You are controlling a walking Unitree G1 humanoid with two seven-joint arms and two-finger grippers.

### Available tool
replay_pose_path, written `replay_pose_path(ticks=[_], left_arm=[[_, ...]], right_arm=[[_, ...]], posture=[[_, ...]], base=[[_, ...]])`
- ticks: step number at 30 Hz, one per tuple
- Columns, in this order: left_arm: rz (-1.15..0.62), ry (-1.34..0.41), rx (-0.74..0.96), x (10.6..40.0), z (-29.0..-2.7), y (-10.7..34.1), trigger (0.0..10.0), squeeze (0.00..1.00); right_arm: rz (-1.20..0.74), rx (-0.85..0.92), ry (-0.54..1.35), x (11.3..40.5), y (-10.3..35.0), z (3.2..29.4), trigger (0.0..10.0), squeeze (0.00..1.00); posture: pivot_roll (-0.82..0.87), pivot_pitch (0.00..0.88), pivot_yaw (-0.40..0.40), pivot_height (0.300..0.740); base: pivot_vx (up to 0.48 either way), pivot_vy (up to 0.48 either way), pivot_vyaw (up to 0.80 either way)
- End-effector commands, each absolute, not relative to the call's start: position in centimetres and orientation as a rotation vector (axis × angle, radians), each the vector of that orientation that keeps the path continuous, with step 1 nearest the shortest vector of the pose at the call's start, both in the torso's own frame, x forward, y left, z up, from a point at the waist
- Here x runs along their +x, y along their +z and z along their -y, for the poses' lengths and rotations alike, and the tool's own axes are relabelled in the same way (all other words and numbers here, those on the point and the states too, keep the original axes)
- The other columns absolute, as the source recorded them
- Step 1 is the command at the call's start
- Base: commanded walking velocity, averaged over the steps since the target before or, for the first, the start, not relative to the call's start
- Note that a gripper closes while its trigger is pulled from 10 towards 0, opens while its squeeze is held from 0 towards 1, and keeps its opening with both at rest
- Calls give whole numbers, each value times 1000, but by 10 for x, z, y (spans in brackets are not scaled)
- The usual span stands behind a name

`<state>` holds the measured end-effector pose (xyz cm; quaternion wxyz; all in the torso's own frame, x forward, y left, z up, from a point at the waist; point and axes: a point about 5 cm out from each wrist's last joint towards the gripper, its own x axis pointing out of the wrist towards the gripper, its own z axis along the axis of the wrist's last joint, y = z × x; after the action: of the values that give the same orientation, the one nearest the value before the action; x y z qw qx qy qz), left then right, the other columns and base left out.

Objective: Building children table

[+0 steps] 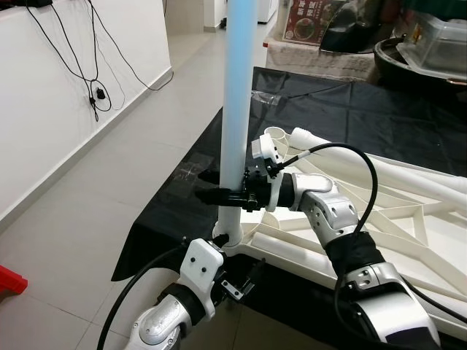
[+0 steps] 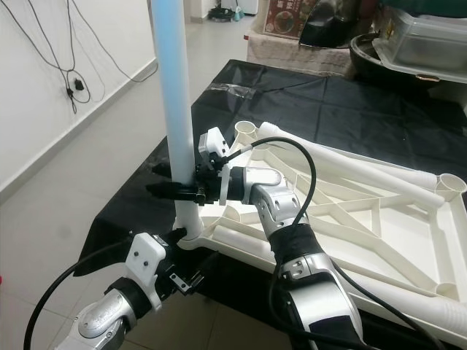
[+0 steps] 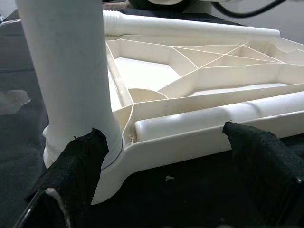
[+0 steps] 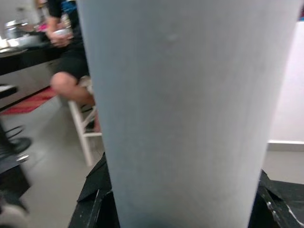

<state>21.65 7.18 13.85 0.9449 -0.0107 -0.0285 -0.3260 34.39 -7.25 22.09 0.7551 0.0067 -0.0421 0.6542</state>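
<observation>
Two arms are working at the near corner of an upturned white tabletop [image 1: 408,219], which is lying on a black cloth [image 1: 379,109] spread over the counter. Nearest the robot, the left gripper [image 3: 166,156] is sitting low at that corner, its fingers [image 3: 76,166] spread apart, one touching the base of the table leg [image 1: 237,95] and the other resting beside the tabletop's rim. Just above, the right gripper [image 1: 222,195] is reaching in from the side, its fingers clamped around the leg a little above the corner socket [image 2: 191,237]. That pale blue-white leg is standing upright in the socket. Farther along the tabletop, another open socket [image 2: 451,184] is showing at the far corner. Beyond the counter, a person [image 4: 71,61] is sitting on a white stool [image 4: 83,128].
</observation>
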Motion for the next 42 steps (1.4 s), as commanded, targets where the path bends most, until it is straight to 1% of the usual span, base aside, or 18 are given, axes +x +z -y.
replay_pose_path(ticks=[1,3,5,7,8,9,12,17,25,26,30,31,36,37,38,39,40,42], left_arm=[[43,-673,-28,214,-71,135,10000,0],[42,-675,-26,215,-71,135,10000,0],[42,-675,-26,215,-71,135,10000,0],[41,-679,-24,214,-72,134,10000,0],[41,-679,-24,214,-72,134,10000,0],[40,-680,-24,214,-72,134,10000,0],[40,-680,-24,214,-72,134,10000,0],[43,-674,-20,215,-72,134,10000,0],[52,-622,-13,216,-76,135,10000,0],[54,-611,-13,216,-77,135,10000,0],[59,-597,-14,217,-78,136,10000,0],[62,-591,-11,218,-79,136,10000,0],[68,-569,-6,219,-81,136,10000,0],[68,-568,-6,219,-81,136,10000,0],[68,-572,-5,219,-81,136,10000,0],[68,-572,-5,219,-81,136,10000,0],[68,-576,-4,219,-81,136,10000,0],[66,-584,-4,220,-80,136,10000,0]], right_arm=[[83,101,1191,353,213,71,0,0],[98,116,548,371,204,94,0,0],[98,116,548,371,204,94,0,0],[118,96,79,367,201,120,0,0],[118,96,79,367,201,120,0,0],[126,96,-32,363,201,126,0,0],[126,96,-32,363,201,126,0,0],[103,151,-290,350,193,129,0,0],[77,168,-452,349,190,128,0,0],[95,161,-448,350,193,128,10000,0],[139,123,-408,352,200,131,10000,0],[152,114,-375,353,202,132,10000,1000],[196,108,-261,360,207,135,10000,1000],[196,115,-228,362,208,135,10000,467],[185,150,-117,367,207,133,10000,0],[185,150,-117,367,207,133,10000,0],[172,190,-5,371,207,130,10000,0],[127,203,403,376,210,123,10000,0]], posture=[[118,115,-52,740],[109,111,-45,740],[109,111,-45,740],[108,106,-41,740],[108,106,-41,740],[108,106,-41,740],[108,106,-41,740],[115,106,-51,740],[113,112,-51,740],[107,113,-48,740],[108,112,-49,740],[108,114,-50,740],[107,114,-49,740],[108,113,-48,740],[108,111,-45,740],[108,111,-45,740],[110,110,-48,740],[106,109,-45,740]], base=[[0,0,0],[0,0,0],[0,0,0],[0,0,0],[0,0,0],[0,0,0],[0,0,0],[0,0,0],[0,0,0],[0,0,0],[0,0,0],[0,0,0],[0,0,0],[0,0,0],[0,0,0],[0,0,0],[0,0,0],[0,0,0]])
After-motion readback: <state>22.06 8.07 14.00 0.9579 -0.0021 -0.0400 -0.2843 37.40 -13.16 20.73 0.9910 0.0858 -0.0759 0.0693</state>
